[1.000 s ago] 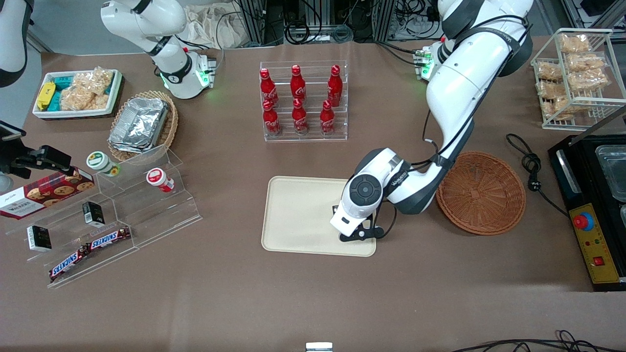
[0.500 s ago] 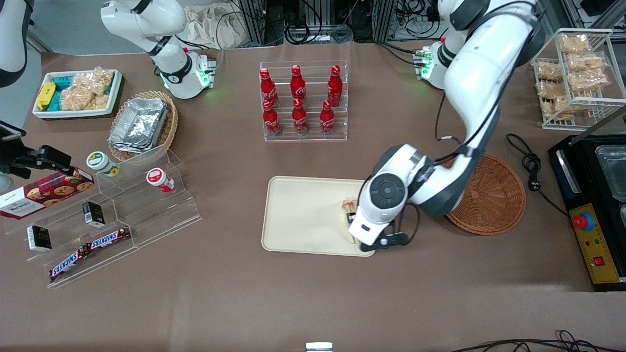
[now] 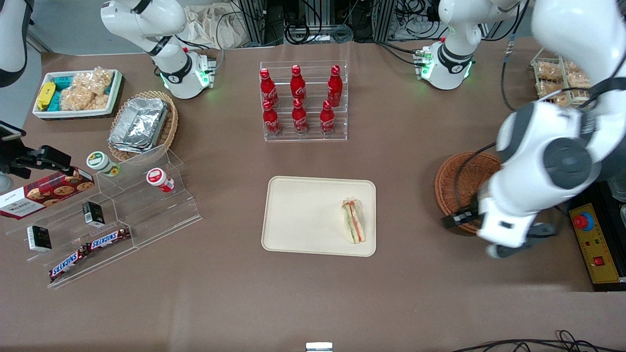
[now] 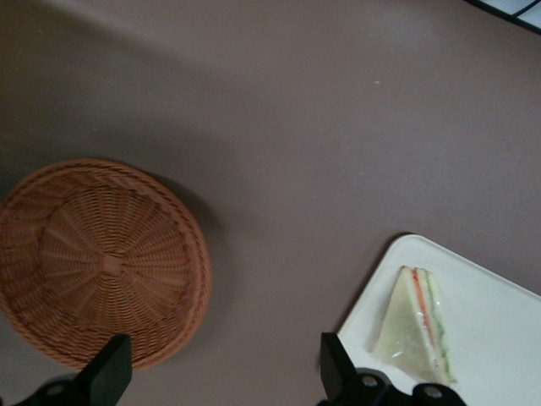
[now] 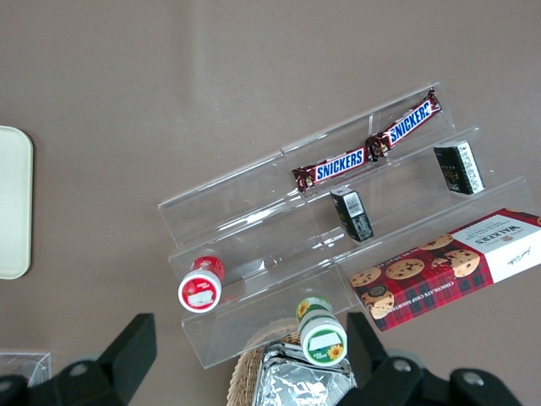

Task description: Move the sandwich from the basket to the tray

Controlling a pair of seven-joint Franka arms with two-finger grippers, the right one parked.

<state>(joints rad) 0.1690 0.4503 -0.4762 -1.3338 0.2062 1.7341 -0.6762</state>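
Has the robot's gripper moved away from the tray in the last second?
Yes. The gripper, jaws open and empty, has swung from above the cream-beige plastic tray toward the reddish-brown wicker basket, leaving the wrapped triangular sandwich there.

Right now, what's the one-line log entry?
sandwich: on tray | basket: empty | gripper: open, holding nothing, above table between basket and tray

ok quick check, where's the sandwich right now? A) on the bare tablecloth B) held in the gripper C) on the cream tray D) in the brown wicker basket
C: the sandwich lies flat on the tray, near the edge that faces the basket, which holds nothing; the gripper is open with nothing between its fingers, up above the table between basket and tray.
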